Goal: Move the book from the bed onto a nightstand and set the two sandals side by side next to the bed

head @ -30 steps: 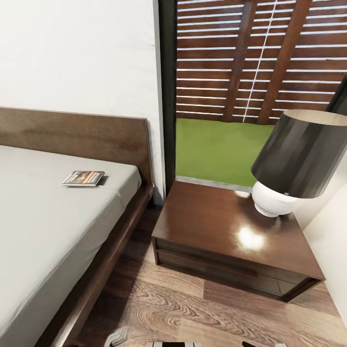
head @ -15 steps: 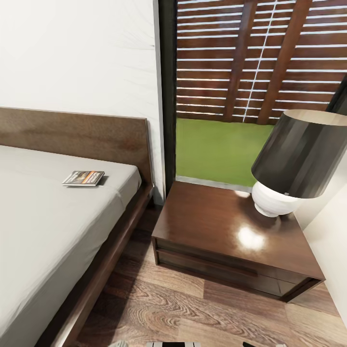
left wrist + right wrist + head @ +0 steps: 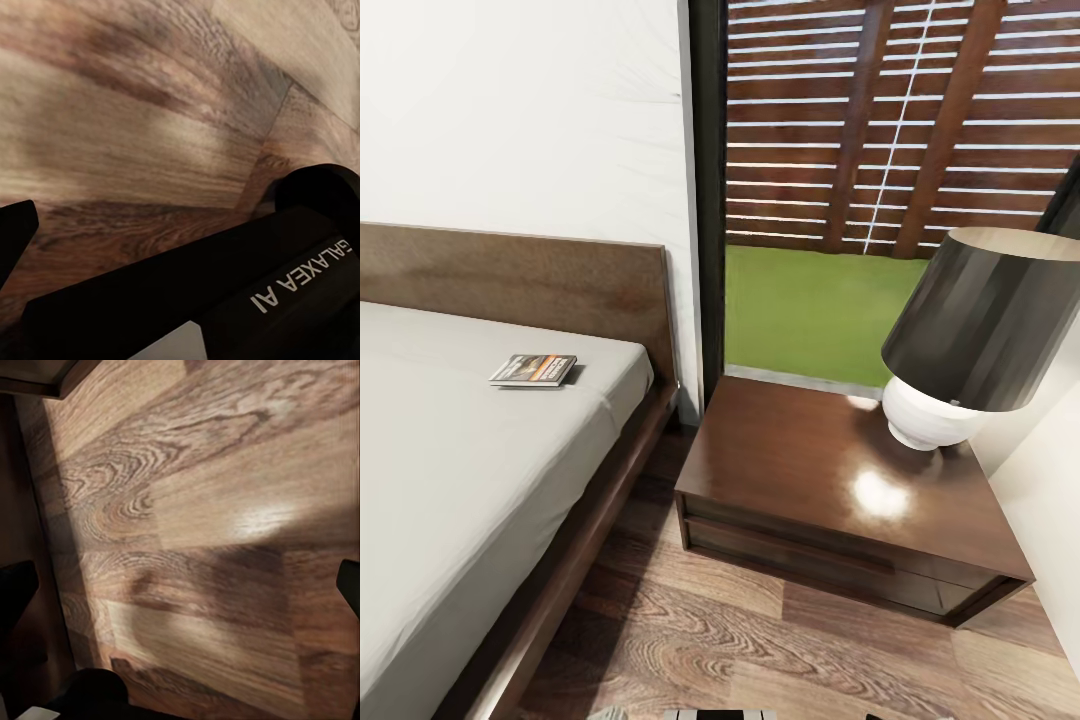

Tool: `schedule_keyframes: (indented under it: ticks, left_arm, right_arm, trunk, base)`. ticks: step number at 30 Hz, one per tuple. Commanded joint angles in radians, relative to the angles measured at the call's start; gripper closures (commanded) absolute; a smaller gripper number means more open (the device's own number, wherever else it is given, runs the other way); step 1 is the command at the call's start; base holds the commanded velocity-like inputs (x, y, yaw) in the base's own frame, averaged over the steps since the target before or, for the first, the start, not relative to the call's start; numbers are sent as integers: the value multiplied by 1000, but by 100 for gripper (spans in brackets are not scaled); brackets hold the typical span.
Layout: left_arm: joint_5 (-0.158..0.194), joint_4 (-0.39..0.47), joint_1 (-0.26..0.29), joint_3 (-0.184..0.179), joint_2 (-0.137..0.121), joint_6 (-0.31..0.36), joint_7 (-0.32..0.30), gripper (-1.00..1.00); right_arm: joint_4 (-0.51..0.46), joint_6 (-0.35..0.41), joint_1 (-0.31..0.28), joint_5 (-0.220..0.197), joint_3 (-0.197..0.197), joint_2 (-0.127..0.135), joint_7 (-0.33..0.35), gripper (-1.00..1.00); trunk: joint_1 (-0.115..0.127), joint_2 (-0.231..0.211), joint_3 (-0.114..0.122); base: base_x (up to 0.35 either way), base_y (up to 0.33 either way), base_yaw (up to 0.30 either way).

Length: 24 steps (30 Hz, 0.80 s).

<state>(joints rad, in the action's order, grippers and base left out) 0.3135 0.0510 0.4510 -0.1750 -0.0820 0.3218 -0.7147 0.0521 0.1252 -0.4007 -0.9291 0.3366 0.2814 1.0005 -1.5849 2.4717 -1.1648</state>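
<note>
Book (image 3: 533, 370) flat on bed (image 3: 450, 470) | nightstand (image 3: 830, 480) beside | right gripper (image 3: 184, 585) spread, empty | left gripper unclear

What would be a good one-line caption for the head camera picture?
A small book lies on the bed near the headboard, beside a dark nightstand carrying a lamp.
</note>
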Motion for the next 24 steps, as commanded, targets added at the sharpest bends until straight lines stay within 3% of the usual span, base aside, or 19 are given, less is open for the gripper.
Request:
schedule_keyframes:
  ticks: [1,24]
  left_arm:
    - [10,1,0,-8,0,8,-2,-100]
    - [9,1,0,-8,12,8,-2,-100]
  right_arm:
    - [3,10,-1,-11,5,0,1,-100]
    - [2,10,-1,-2,11,-1,-25,-100]
  trunk:
    - [0,0,-1]
    - [0,0,-1]
  base:
    - [0,0,0]
    - [0,0,0]
